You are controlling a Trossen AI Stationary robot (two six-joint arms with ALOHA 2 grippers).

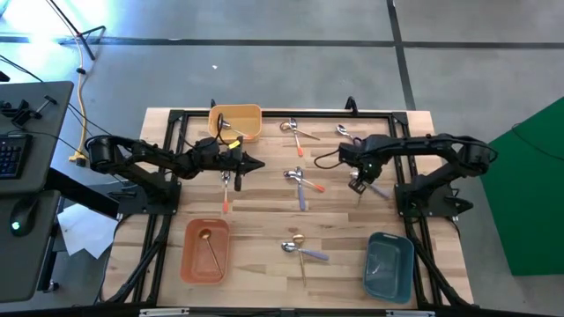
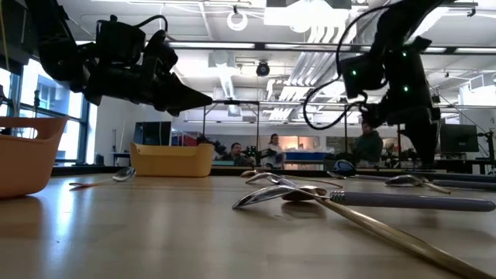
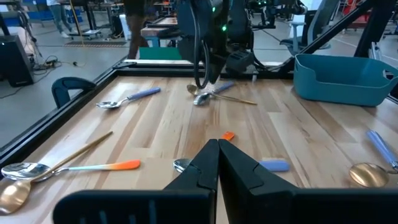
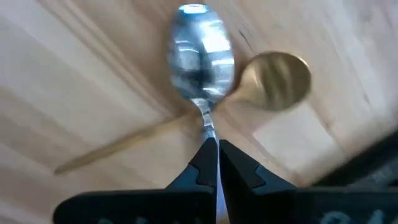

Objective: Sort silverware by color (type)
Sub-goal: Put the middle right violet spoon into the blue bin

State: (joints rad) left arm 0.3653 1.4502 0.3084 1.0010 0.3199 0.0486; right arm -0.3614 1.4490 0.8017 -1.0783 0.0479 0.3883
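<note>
High view: left end effector (image 1: 256, 165) closed on nothing, hovering over the light wooden surface (image 1: 256, 224) just below the yellow-orange plastic bin (image 1: 236, 121), with a silver spoon with a red-orange handle (image 1: 226, 189) lying beneath it. Right end effector (image 1: 356, 186) at centre right, closed on nothing, hovering over a silver spoon with a blue-purple handle (image 4: 200, 59), bowl pointing forward, above an all-gold spoon (image 4: 273, 78) on the wood. Orange-red bin (image 1: 204, 253) at bottom left holding one gold spoon (image 1: 211, 246). Teal bin (image 1: 389, 265) at bottom right. Other spoons scattered: a crossed pair (image 1: 301, 185) at centre, another group (image 1: 300, 250) near the bottom edge, two more (image 1: 298, 132) near the top edge.
</note>
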